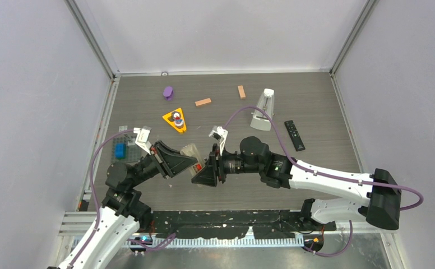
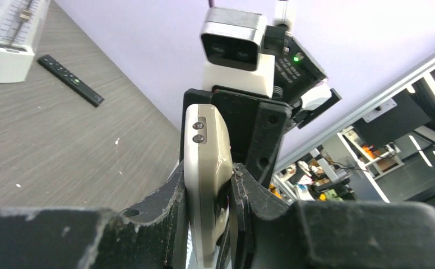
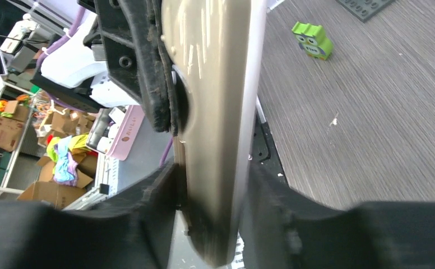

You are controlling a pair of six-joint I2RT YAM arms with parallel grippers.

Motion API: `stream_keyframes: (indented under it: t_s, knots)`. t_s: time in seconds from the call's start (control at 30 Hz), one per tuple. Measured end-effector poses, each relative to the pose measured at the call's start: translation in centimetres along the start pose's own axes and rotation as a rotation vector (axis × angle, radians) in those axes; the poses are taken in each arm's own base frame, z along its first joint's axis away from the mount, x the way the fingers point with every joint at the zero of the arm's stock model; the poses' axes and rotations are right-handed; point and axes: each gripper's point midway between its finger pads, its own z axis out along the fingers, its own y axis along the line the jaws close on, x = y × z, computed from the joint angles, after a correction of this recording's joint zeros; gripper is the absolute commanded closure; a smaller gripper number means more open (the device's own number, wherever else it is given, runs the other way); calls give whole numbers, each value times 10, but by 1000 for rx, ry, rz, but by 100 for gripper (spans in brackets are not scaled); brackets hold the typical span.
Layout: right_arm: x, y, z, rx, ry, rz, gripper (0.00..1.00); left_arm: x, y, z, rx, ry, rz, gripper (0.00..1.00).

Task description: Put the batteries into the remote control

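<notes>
1. While the two arms meet above mid-table, the left gripper (image 2: 207,196) is clenched on a smooth beige plastic remote control (image 2: 204,140), held clear of the table. The right gripper (image 3: 212,196) has its fingers close on either side of the same remote, but I cannot tell whether they pinch it.
2. A yellow triangular tray (image 1: 167,117), far and slightly left of the grippers, holds a small white, red and blue toy.
3. A dark grey studded plate (image 1: 129,142) near the left edge carries one blue block (image 1: 120,150).
4. Counted:
   - two orange-brown rectangular blocks (image 1: 203,102), far centre
   - one purple piece (image 1: 168,92), far left
   - one white metronome (image 1: 263,111) and one slim black remote (image 1: 294,135), to the right
   - one green owl figure (image 3: 312,40)
5. Print on a pink box (image 3: 126,131) beyond the table is too blurred to read.
</notes>
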Motion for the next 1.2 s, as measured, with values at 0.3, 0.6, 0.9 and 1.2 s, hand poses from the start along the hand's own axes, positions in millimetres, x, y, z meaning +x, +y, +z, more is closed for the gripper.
stream_keyframes:
  t_s: [0.3, 0.6, 0.9, 1.2]
  knots:
    - [-8, 1, -8, -102, -8, 104, 86, -4, 3, 1, -1, -35, -21, 42]
    - [3, -4, -9, -155, 50, 173, 85, -12, 8, -4, -49, -101, -5, 43]
    - [13, -4, -8, -183, 91, 207, 84, -9, 26, -2, -115, -99, -44, 64]
    - [16, -7, -7, -197, 114, 239, 78, -5, 31, -1, -125, -75, -66, 100]
